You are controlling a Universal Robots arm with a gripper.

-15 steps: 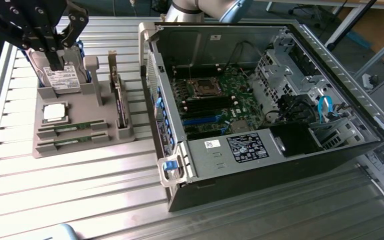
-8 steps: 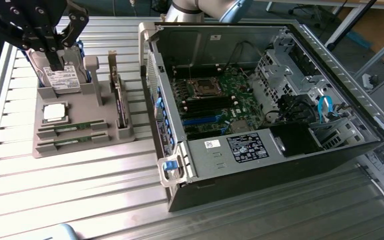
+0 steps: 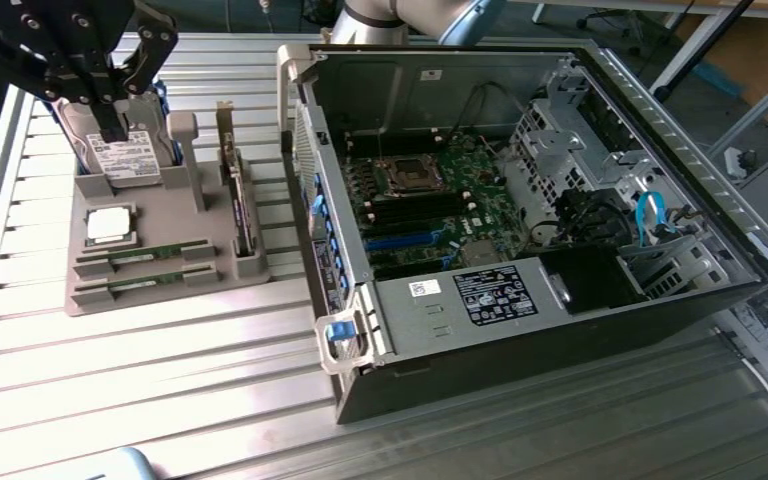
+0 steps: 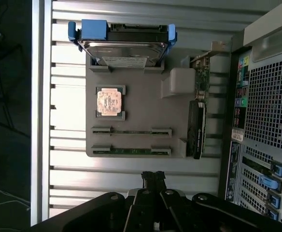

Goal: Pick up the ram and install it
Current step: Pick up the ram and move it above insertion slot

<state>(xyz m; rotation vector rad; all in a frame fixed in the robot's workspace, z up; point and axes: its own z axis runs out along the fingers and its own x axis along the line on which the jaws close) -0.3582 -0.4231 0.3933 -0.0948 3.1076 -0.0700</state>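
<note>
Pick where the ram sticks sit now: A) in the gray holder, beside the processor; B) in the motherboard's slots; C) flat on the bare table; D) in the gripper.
A: both ram sticks lie in slots of the gray holder, next to the processor.

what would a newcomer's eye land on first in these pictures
The big open computer case, lying on its side with its motherboard exposed, dominates the exterior view's right. On the exterior view's left sits a grey parts tray holding a hard drive, a silver processor chip and two ram sticks in slots. The black gripper hangs shut by that tray, holding nothing.
</note>
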